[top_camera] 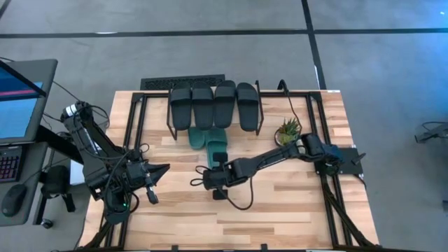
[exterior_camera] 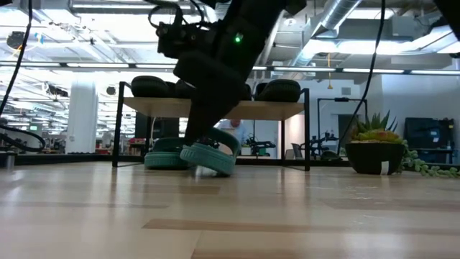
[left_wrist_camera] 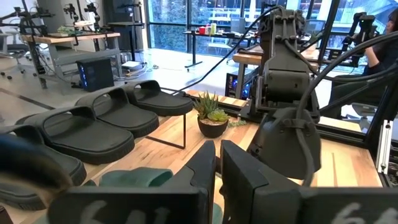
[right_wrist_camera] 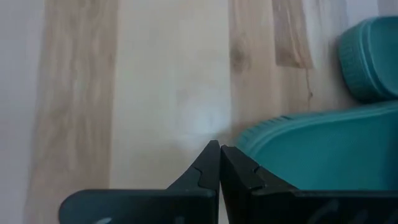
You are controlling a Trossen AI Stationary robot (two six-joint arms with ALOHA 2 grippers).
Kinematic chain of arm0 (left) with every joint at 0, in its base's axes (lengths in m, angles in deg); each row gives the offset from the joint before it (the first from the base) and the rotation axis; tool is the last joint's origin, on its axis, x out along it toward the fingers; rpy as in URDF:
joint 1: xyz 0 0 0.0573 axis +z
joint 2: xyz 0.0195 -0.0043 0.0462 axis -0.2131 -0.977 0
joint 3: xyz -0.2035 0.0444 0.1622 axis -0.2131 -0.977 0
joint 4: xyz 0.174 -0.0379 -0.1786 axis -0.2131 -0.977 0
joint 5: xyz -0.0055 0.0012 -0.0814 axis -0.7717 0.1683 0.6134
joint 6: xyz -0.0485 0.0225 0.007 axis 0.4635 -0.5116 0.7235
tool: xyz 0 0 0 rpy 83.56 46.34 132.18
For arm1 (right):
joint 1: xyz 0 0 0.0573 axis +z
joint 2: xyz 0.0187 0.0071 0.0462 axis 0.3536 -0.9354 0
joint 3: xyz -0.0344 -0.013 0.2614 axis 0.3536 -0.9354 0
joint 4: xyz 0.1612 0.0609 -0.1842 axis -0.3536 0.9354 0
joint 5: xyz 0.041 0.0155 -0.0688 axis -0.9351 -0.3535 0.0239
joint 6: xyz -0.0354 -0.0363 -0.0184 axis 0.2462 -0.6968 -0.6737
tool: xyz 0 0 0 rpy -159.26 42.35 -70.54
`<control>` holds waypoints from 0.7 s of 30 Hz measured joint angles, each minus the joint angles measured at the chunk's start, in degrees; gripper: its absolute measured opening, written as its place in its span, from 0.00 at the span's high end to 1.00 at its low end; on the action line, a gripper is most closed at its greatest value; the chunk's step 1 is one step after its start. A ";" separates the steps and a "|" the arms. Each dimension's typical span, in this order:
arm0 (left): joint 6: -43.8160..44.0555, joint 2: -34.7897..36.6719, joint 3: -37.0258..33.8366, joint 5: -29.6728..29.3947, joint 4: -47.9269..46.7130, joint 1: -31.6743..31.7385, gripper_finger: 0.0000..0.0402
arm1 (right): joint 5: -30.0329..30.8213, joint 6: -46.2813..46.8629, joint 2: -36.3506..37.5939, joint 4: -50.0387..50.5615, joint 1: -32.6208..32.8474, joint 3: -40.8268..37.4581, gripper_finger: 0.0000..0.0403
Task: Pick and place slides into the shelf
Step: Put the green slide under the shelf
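1. Four black slides (top_camera: 213,105) sit side by side on the top board of the shelf (top_camera: 260,112), at the far middle of the bench (top_camera: 294,210); in the low view they show as dark rounded shapes on the light board.
2. One teal slide (top_camera: 198,137) lies on the bench under the shelf's near edge; a second teal slide (top_camera: 217,148) lies just beside it, toward the near side, and in the low view (exterior_camera: 210,157) it is tilted, one edge raised off the bench.
3. Right gripper (top_camera: 210,176) is low over the bench centre, just at the second teal slide; in its wrist view the jaws are closed, tips touching, with nothing between them; the teal slide's sole edge (right_wrist_camera: 311,152) lies immediately beside the fingertips.
4. Left gripper (top_camera: 155,180) rests at the bench's left side, well apart from the shelf; jaws closed on nothing, tips nearly together in its wrist view.
5. Small potted plant (top_camera: 288,130) stands on the bench just right of the shelf.
6. Writing: faint pale marks on the left gripper's body in its wrist view, not legible; no brand or label readable on slides or shelf.
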 joint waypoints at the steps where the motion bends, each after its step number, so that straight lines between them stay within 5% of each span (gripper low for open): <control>1: 0.00 0.00 0.00 0.00 0.02 0.00 0.97 | 0.00 0.00 -0.02 0.28 -0.28 0.00 1.00; 21: 0.42 0.00 0.00 0.00 0.04 0.00 0.97 | -1.33 -1.60 -0.29 -0.16 -6.22 0.00 1.00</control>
